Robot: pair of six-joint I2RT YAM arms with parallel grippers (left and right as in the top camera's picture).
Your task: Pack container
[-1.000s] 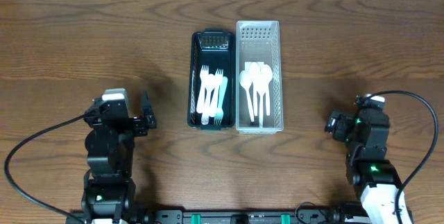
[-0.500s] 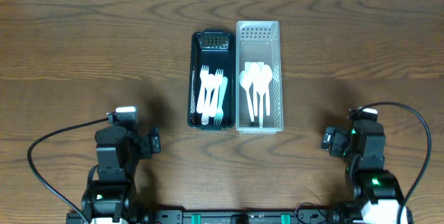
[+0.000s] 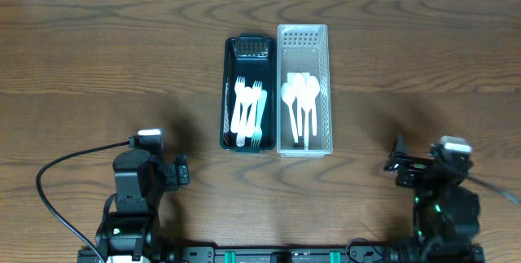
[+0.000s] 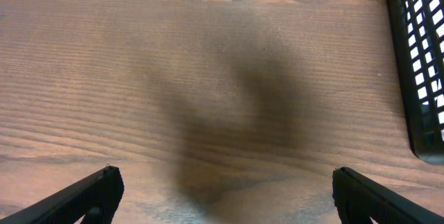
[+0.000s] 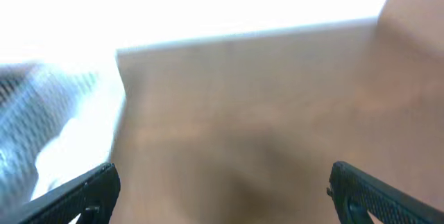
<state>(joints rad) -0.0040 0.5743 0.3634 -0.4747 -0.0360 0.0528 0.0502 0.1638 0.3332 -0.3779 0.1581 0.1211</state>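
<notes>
A black slotted container (image 3: pixel 247 49) holds several white forks (image 3: pixel 248 110). Beside it on the right, a clear slotted container (image 3: pixel 304 37) holds several white spoons (image 3: pixel 299 100). My left gripper (image 3: pixel 179 171) is open and empty near the table's front left; its fingers frame bare wood in the left wrist view (image 4: pixel 222 189), with the black container's edge (image 4: pixel 420 57) at the right. My right gripper (image 3: pixel 399 165) is open and empty at the front right; the right wrist view (image 5: pixel 222 189) is blurred, with the clear container (image 5: pixel 41 134) at the left.
Both containers stand side by side in the middle of the brown wooden table (image 3: pixel 98 59). Black cables run from both arms at the front edge (image 3: pixel 49 190).
The left arm has drawn back toward the table's front edge, and the right gripper has risen. The right wrist has swung and its view is motion-blurred. The containers and cutlery have not moved.
</notes>
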